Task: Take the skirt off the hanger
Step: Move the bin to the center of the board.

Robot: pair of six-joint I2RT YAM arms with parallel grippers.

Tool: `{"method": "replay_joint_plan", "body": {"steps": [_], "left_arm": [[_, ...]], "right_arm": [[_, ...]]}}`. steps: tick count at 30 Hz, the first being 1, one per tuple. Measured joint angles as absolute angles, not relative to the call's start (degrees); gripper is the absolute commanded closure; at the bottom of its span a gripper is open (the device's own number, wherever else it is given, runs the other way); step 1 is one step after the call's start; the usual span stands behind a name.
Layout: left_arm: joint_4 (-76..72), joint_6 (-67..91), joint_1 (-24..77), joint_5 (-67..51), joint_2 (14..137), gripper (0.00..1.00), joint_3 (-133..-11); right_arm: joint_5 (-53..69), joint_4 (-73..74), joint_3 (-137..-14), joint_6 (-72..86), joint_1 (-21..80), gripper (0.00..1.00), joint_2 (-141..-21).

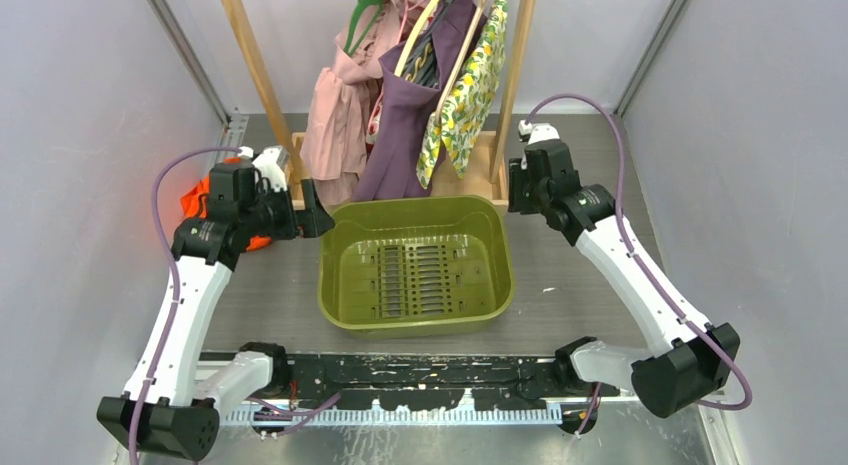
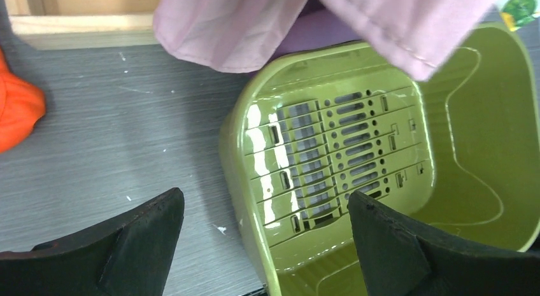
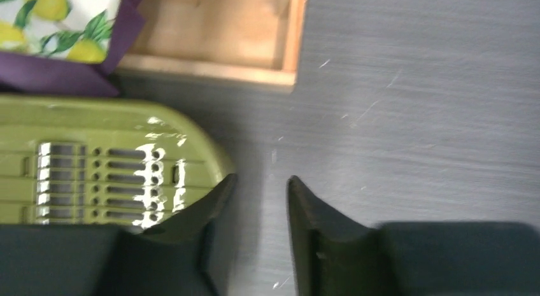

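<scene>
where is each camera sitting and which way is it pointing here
Top external: above and behind the bases, looking down at the green basin and clothes rack; both arms show.
Left wrist: on the left arm, looking down at the basin's left rim and a pink hem; the open left pincer shows.
Right wrist: on the right arm, looking down at the basin's far right corner and table; the right pincer shows, slightly parted.
Shared: all three see the basin.

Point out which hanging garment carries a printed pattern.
The white lemon-print fabric garment, rightmost on the wooden rack; the pink garment and purple garment are plain.
</scene>
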State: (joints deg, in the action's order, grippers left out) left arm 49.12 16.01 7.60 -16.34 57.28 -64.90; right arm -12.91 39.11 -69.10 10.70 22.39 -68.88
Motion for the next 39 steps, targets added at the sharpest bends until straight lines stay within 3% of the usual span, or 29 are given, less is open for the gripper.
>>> {"method": "replay_joint_plan", "body": {"steps": [10,24,39], "left_arm": [[47.09,16.64,7.99,-19.11,56.03,0.01,-61.41],[46.94,17.58,8.14,-18.31,57.01,0.01,-60.66],[46.96,17.63,8.14,-16.19,57.95,0.01,-60.71]], "right_arm": [[-6.55,45.52,-70.04,12.86,28.60,0.76,-69.30],[-3.14,44.56,-72.51,12.43,35.40,0.78,-80.82],[-19.51,36.51,-69.41,10.79,35.53,0.82,-87.02]]}}
